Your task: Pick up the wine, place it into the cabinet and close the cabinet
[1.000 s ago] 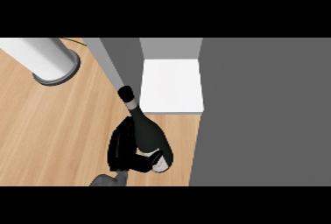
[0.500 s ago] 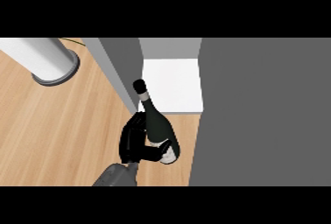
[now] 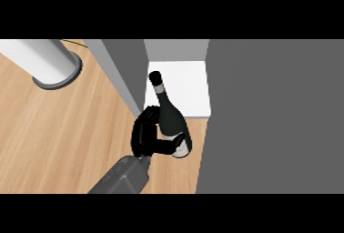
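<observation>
One hand (image 3: 144,136) is in view, black, at the end of one grey forearm (image 3: 121,176) that comes up from the lower edge; which of the two hands it is I cannot tell for sure, though the picture suggests the left one. Its fingers (image 3: 149,119) are curled around the lower body of the wine bottle (image 3: 170,122), and the thumb wraps over the front of it near the base, so the bottle is held and not only touched. One bottle is there, dark, with a pale band on its neck. It is tilted, its top pointing away from the hand toward the cabinet (image 3: 178,88). The neck is over the white shelf of the cabinet, just beside the grey door panel (image 3: 124,75) at the left of the bottle; the base is over the wooden surface (image 3: 60,136). One white cylinder with a grey foot (image 3: 47,63) stands on the surface, well apart, to the upper left of the bottle. One large grey panel (image 3: 275,118) is at the right of the bottle.
</observation>
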